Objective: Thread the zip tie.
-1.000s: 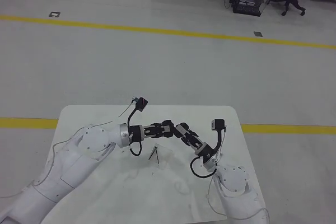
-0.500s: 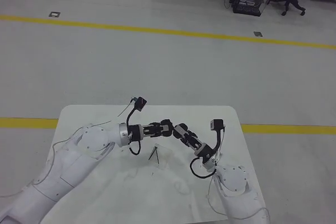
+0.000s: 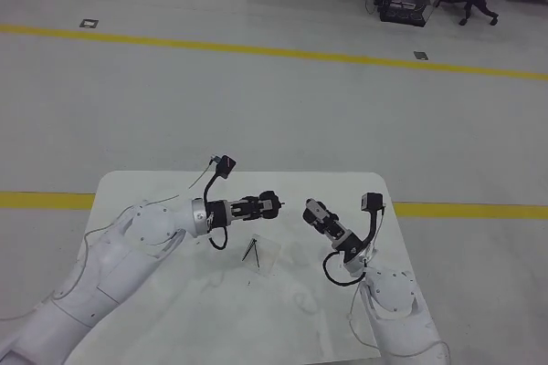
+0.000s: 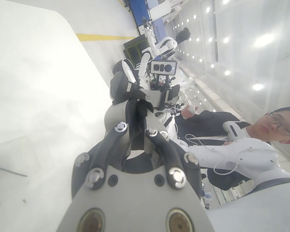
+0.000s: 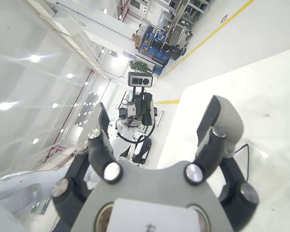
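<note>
On the clear bag (image 3: 268,259) lie black zip ties (image 3: 251,249); left pincer (image 3: 277,202) closed, right pincer (image 3: 307,213) spread open.

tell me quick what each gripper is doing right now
Left gripper: closed; whether it holds anything cannot be told.
Right gripper: open, holding nothing.

2 thin black zip ties (image 3: 249,249) lie together on the table (image 3: 283,315).

This is a large robotics lab hall: yellow floor lines (image 3: 256,50), shelves with blue bins (image 5: 155,47), another white robot (image 4: 165,45).
</note>
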Robot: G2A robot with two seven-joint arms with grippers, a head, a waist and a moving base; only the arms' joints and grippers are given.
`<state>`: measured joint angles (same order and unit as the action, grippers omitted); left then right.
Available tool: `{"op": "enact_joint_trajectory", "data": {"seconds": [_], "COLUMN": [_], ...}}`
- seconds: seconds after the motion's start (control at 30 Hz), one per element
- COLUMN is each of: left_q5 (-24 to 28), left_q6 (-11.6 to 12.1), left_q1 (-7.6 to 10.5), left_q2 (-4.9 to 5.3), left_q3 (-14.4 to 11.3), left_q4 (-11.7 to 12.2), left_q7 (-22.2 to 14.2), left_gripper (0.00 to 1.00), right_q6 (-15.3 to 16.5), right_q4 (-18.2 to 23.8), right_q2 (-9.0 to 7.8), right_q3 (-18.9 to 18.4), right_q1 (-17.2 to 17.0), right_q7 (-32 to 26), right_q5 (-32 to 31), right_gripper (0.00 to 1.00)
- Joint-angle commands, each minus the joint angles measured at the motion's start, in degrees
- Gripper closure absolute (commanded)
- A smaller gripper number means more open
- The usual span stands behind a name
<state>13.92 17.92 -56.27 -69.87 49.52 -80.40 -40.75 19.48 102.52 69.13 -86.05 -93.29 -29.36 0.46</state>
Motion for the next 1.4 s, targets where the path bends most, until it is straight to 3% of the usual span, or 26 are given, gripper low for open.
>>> {"op": "enact_joint_trajectory", "data": {"seconds": [0.0, 0.43, 0.5, 0.6, 0.73, 0.83, 0.87, 0.97, 1.2, 1.37], "left_q5": [0.0, -1.4, -3.0, -7.1, -11.2, -13.8, -14.7, -17.4, -17.3, -18.3], "left_q6": [-0.1, -0.5, -1.1, -2.1, -3.5, -4.7, -5.4, -7.1, -7.2, -7.8], "left_q1": [-0.07, -0.02, -0.53, -0.7, -1.92, -3.18, -3.82, -4.96, -5.08, -5.22], "left_q2": [0.02, 0.21, 0.24, 0.61, 1.59, 2.34, 2.67, 3.39, 3.37, 3.39], "left_q3": [0.1, 0.3, 0.1, 0.8, 3.4, 5.4, 6.4, 8.1, 8.1, 8.4], "left_q4": [0.0, -0.5, -1.1, -1.9, -3.8, -5.5, -6.2, -8.3, -8.2, -7.4], "left_q7": [0.2, 0.0, 1.7, 3.4, 4.6, 5.1, 5.2, 4.8, 5.0, 7.7], "left_gripper": [1.0, 1.0, 1.0, 1.0, 1.0, 1.0, 1.0, 1.0, 1.0, 1.0], "right_q6": [0.0, 0.0, -0.2, -2.8, -9.2, -11.5, -13.9, -14.6, -14.6, -18.9], "right_q4": [-0.2, -0.7, -0.7, -1.3, -2.2, -3.0, -3.5, -3.5, -3.5, -4.8], "right_q2": [-0.06, -0.28, -0.29, -0.63, -1.84, -2.19, -2.43, -2.49, -2.48, -2.49], "right_q3": [-0.4, -0.9, -0.9, -0.9, -0.8, -0.6, 0.0, 0.1, 0.1, 2.9], "right_q1": [-0.2, -0.3, -0.3, 0.2, 2.4, 3.7, 4.1, 4.3, 4.3, 7.6], "right_q7": [0.2, 0.1, 0.0, -3.6, -18.2, -23.0, -27.6, -28.5, -28.3, -30.3], "right_q5": [0.1, -0.8, -1.0, -2.2, -7.9, -7.0, -6.4, -6.3, -6.2, -4.9], "right_gripper": [0.0, 0.0, 0.0, 0.0, 0.0, 0.0, 0.0, 0.0, 0.0, 0.0]}}
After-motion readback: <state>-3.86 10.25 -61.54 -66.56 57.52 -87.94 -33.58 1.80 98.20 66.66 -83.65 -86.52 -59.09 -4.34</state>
